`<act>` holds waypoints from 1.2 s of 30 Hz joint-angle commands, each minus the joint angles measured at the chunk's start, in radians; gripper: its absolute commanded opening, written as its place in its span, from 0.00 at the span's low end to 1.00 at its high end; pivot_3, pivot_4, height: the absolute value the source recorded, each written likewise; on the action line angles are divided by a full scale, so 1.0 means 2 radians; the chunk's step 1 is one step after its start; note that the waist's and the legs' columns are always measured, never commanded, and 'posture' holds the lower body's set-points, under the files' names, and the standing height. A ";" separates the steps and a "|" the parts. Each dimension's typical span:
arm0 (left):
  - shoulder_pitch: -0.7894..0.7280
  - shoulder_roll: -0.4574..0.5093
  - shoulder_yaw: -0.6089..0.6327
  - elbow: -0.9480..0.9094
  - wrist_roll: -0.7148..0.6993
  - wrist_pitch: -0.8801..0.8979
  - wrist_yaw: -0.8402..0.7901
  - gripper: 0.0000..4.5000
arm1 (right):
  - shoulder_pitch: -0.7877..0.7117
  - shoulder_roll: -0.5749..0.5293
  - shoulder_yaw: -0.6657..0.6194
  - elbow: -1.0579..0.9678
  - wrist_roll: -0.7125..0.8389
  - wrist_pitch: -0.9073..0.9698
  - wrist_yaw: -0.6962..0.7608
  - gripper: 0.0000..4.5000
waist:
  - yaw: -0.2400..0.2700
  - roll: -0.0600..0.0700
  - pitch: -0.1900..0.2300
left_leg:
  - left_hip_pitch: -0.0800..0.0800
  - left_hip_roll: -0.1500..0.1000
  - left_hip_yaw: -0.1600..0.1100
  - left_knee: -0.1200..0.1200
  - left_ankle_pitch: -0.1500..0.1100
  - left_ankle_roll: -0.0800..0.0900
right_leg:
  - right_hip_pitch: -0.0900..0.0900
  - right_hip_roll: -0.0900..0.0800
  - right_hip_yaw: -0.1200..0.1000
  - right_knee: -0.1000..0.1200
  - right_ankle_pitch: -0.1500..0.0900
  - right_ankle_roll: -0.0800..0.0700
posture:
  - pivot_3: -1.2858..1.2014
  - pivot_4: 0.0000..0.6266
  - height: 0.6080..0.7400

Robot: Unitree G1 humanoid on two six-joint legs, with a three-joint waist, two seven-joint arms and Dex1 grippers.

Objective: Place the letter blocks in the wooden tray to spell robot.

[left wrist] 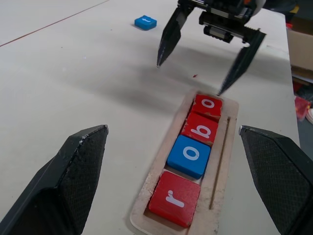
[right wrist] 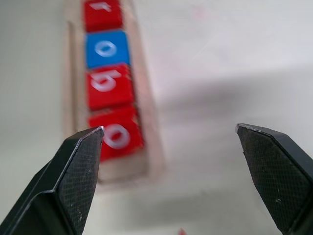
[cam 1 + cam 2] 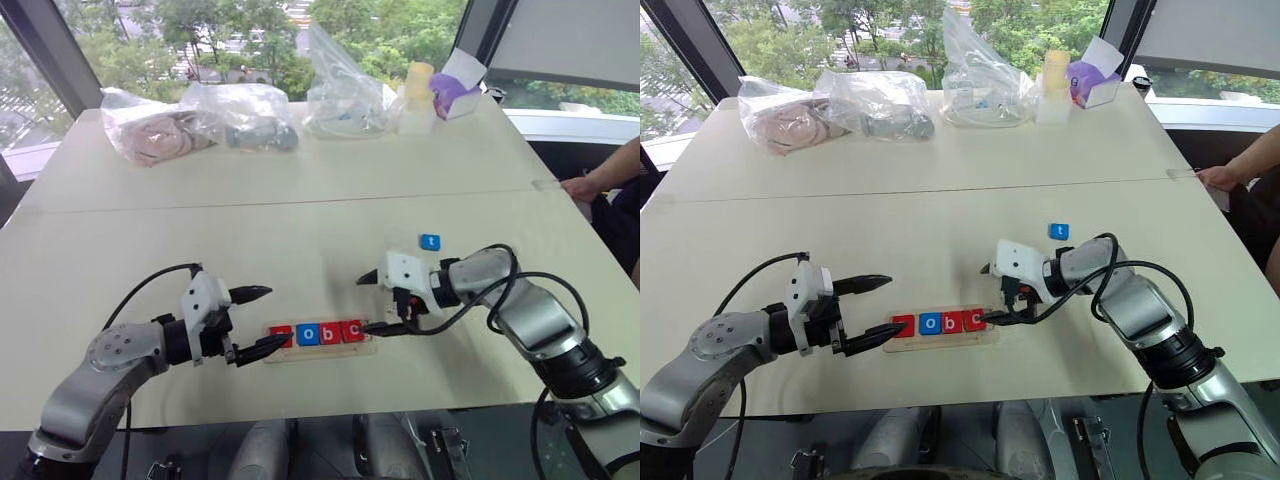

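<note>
The wooden tray point(image 1: 222, 161) is pale, unpainted wood with a thin darker groove along one side. In its slot sit a red r block point(image 1: 174, 198), a blue o block point(image 1: 190, 155), a red b block point(image 1: 201, 129) and a red o block point(image 1: 207, 105), each letter white. The blue t block point(image 3: 430, 242) (also lettered white) lies on the beige worktop point(image 3: 300, 230). Both the left gripper point(image 3: 258, 320) and the right gripper point(image 3: 368, 303) have black fingers with a fine cross-hatched texture on the pads, set on white housings. A purple and white box point(image 3: 1095, 82) stands at the far edge.
</note>
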 commanded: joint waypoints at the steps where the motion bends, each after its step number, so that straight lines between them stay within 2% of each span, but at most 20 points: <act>1: -0.007 0.000 0.003 -0.017 -0.007 0.002 0.001 1.00 | -0.008 -0.007 -0.017 0.010 -0.006 -0.018 -0.003 0.99 | 0.000 0.000 0.000 | 0.000 0.000 0.000 0.000 0.000 0.000 | 0.000 0.000 0.000 0.000 0.000 0.000 | 0.52 0.24 1.00; 12: -0.015 0.001 0.005 -0.024 -0.011 0.015 0.002 1.00 | -0.002 0.003 -0.004 0.041 -0.025 -0.049 -0.009 0.99 | -0.001 0.000 0.000 | 0.000 0.000 0.000 0.000 0.000 0.000 | 0.000 0.000 0.000 0.000 0.000 0.001 | 0.52 0.24 1.00; 36: -0.019 -0.001 0.008 -0.042 -0.018 0.034 0.024 1.00 | 0.005 0.039 0.018 0.005 -0.028 -0.030 -0.017 0.99 | 0.000 0.000 0.000 | 0.000 0.000 0.000 0.000 0.000 0.000 | 0.000 0.001 0.000 0.000 0.000 0.001 | 0.52 0.24 1.00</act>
